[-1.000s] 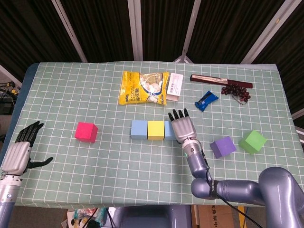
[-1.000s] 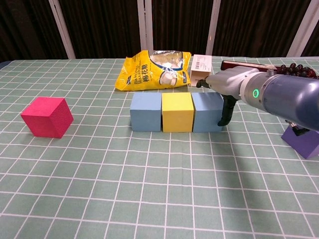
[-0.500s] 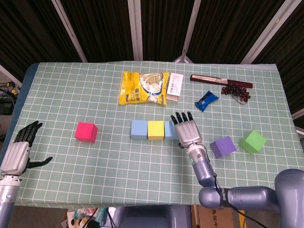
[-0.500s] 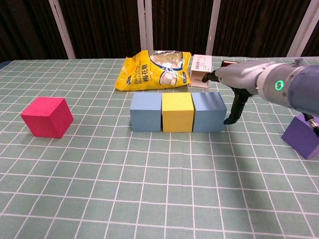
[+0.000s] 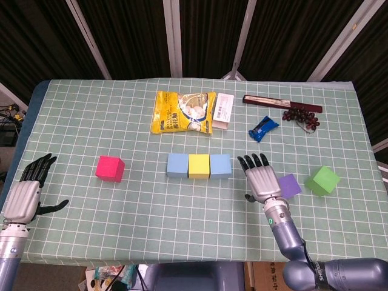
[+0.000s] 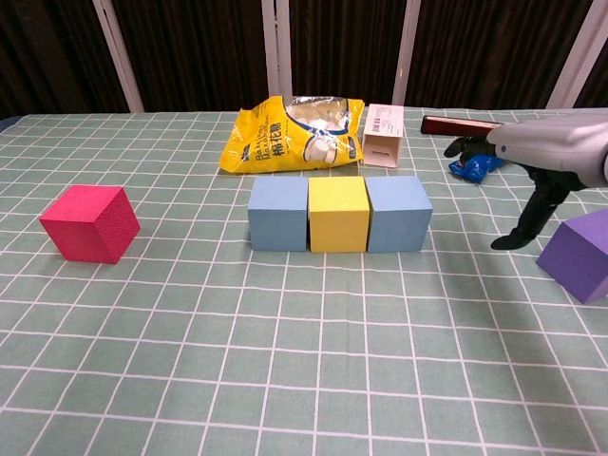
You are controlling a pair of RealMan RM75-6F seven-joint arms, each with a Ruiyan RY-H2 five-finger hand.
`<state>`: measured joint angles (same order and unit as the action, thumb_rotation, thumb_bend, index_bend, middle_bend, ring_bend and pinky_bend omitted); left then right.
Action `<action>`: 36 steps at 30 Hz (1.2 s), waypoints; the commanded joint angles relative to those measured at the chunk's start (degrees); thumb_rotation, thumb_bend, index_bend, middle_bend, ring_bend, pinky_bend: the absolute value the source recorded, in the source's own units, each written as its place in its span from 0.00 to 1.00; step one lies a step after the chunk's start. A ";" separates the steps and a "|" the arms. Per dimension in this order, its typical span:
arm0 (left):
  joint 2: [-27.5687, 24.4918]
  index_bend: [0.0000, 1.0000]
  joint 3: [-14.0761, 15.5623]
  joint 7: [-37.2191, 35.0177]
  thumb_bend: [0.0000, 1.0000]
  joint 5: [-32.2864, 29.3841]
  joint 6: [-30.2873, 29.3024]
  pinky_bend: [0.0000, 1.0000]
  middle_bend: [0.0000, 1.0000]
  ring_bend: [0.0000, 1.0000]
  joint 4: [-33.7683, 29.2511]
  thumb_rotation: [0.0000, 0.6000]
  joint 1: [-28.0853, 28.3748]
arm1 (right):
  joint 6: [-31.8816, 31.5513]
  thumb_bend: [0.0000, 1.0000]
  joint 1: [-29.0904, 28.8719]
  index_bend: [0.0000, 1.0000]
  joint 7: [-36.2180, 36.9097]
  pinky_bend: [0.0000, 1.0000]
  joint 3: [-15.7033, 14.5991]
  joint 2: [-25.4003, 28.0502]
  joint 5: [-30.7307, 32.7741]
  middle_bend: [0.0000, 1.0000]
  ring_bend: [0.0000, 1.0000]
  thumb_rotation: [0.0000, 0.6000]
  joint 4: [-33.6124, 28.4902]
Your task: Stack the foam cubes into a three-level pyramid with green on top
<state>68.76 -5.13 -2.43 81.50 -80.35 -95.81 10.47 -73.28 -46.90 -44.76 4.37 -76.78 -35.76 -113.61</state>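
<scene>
My left hand [image 5: 24, 193] hovers open at the table's nine o'clock edge, holding nothing. Pink cube [image 5: 110, 168] sits loose. Base row [image 5: 199, 165] laid; upper levels remain. My right hand [image 5: 262, 179], spread and empty, partly hides the purple cube [image 5: 290, 185]. Green cube [image 5: 322, 180] sits at three o'clock.

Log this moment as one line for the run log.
stage: base row of three cubes laid | right hand open, beside purple cube | left hand open, idle | pink cube, green cube unstacked
</scene>
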 commanded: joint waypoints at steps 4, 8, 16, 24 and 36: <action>0.11 0.00 0.02 0.15 0.08 0.16 -0.11 0.00 0.00 0.00 0.04 1.00 0.02 | 1.30 0.23 1.05 0.00 1.31 0.00 -0.73 -0.42 0.24 0.20 0.06 1.00 0.27; 0.08 0.00 0.02 0.07 0.08 0.12 -0.13 0.00 0.00 0.00 0.09 1.00 -0.01 | 1.75 0.23 1.28 0.00 1.39 0.00 -0.96 -1.40 0.33 0.23 0.07 1.00 1.04; -0.05 0.00 0.01 -0.13 0.08 -0.09 0.03 0.00 0.00 0.00 0.15 1.00 -0.02 | 2.46 0.23 0.95 0.00 0.69 0.00 -0.53 -3.37 1.05 0.23 0.07 1.00 2.18; -0.20 0.00 0.07 -0.23 0.08 -0.17 0.25 0.00 0.00 0.00 0.02 1.00 0.01 | 3.14 0.23 0.51 0.00 0.48 0.00 0.25 -4.94 1.82 0.23 0.07 1.00 4.13; -0.36 0.00 0.22 -0.30 0.08 -0.13 0.58 0.00 0.00 0.00 -0.13 1.00 0.10 | 3.78 0.23 0.47 0.00 1.26 0.00 1.11 -6.33 1.49 0.23 0.07 1.00 5.52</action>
<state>68.40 -4.91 -2.73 81.37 -79.77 -95.94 10.57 -69.50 -46.44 -43.57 5.45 -83.04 -34.20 -108.15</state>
